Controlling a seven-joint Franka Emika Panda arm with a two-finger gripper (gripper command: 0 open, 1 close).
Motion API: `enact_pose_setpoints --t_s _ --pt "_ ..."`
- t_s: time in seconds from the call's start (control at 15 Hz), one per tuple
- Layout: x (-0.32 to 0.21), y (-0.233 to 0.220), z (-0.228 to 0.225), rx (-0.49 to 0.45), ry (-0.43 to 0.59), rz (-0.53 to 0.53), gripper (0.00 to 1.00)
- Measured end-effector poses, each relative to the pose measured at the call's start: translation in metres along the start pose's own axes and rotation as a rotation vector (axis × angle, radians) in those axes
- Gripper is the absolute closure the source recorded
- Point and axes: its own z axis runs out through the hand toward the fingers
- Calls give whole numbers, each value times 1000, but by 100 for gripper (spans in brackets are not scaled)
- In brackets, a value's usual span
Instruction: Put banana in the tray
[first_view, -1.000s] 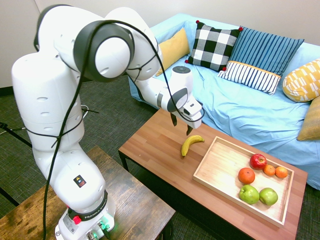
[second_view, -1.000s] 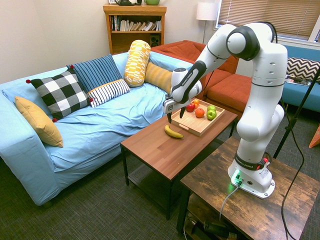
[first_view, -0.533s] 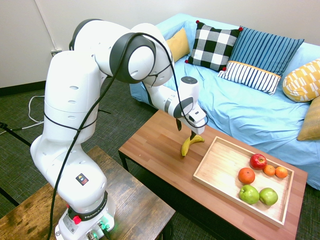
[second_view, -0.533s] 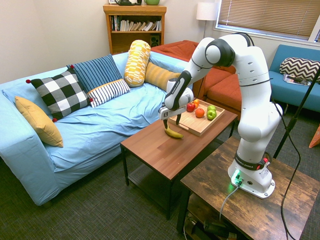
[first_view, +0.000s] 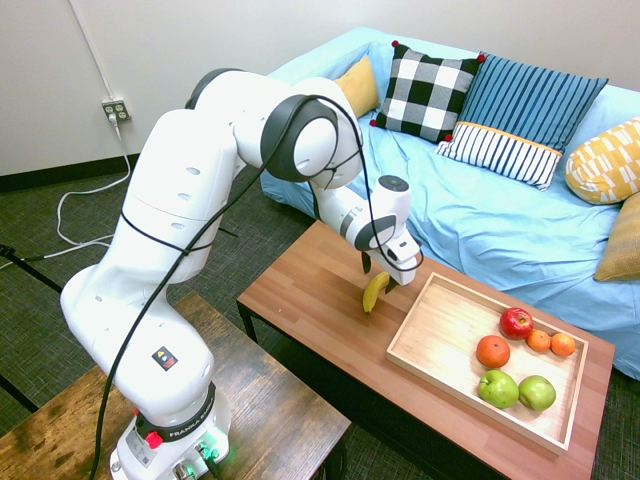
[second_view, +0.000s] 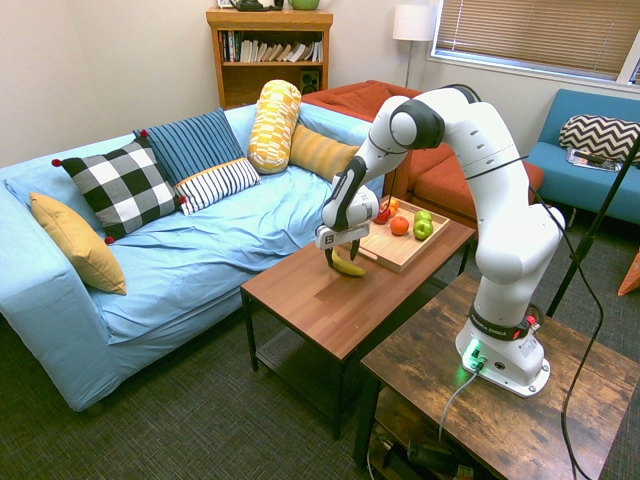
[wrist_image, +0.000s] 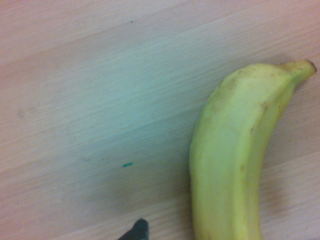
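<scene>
Wooden tabletop (wrist_image: 100, 100): wrist view alone reveals its small green mark (wrist_image: 128, 164).

banana (wrist_image: 225, 150) — curved, yellow-green, stem tip dark | wooden tabletop (wrist_image: 100, 90) — pale grain, small green mark (wrist_image: 128, 164)

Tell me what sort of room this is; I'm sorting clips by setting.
Probably a living room or lounge: a blue-covered sofa with patterned cushions, a low wooden table and a bookcase.

Bright, even room light, slightly washed out
Soft shadow beside the curved yellow-green banana (wrist_image: 225, 150) (close view slightly blurred).
</scene>
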Motion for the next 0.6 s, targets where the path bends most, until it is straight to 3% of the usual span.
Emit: enact_pose_setpoints --t_s 0.07,0.6 --pt "2 -3 4 2 -1 5 100" --pt "6 -18 14 16 4 21 100"
